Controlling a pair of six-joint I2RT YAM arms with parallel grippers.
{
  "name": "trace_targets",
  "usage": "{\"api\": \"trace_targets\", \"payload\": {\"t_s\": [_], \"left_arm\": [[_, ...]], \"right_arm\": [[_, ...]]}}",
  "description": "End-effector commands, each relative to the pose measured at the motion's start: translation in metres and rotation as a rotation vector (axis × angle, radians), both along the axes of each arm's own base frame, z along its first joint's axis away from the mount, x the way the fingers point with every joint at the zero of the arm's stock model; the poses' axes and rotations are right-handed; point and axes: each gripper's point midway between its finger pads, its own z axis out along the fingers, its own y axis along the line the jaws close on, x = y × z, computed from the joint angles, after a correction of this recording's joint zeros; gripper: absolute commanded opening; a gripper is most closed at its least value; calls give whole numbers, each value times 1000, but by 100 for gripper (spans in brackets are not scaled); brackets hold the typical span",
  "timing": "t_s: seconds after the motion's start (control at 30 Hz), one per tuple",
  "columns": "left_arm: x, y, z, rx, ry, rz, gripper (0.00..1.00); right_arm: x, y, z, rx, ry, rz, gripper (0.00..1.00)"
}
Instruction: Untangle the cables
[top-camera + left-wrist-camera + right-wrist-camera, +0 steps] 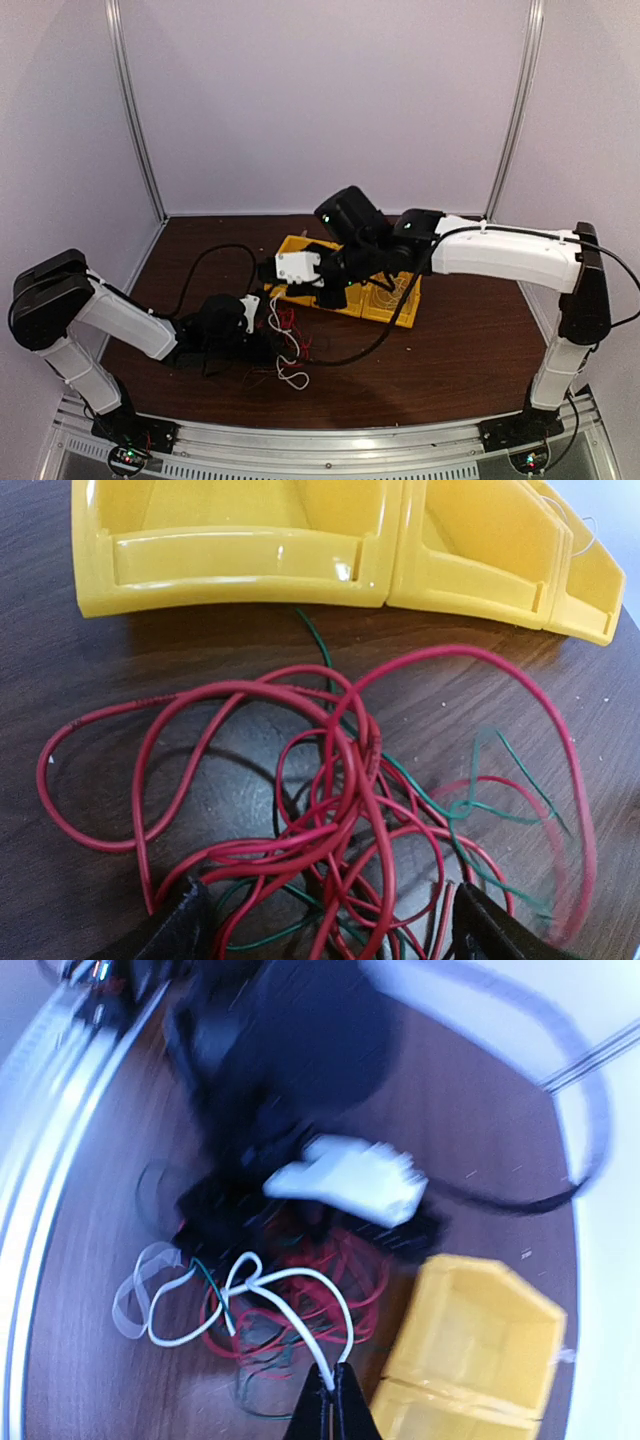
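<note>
right fingers [322,1412]: pinched shut on white cable [300,1276], looping back toward tangle (view blurred) | left fingers [178,930]: wide, straddling red-green tangle [335,780]

Cables [288,345] on table [450,360] before bins [405,300], left tool [335,945] astride their left side; right tool [333,1390] raised above their far side
</note>
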Motion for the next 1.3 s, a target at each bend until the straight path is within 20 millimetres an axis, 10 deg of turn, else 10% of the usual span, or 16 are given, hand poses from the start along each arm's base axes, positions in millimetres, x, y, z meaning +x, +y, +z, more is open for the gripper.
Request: {"api": "trace_targets", "payload": {"t_s": [0.0,0.2,0.4,0.97,1.27], "left_arm": [[-6,4,-17,18,50,-6,84],[-7,6,-19,17,52,-4,83],[-5,4,-17,17,47,-5,82],[-3,10,3,27,4,8,89],[-3,15,3,43,-1,20,92]], "right_arm": [[13,-25,148,267,67,-36,0],[24,-59,266,480,6,-74,0],[46,-83,288,521,-54,-172,0],[122,-174,145,360,64,-490,0],[136,-212,100,306,105,-588,0]]}}
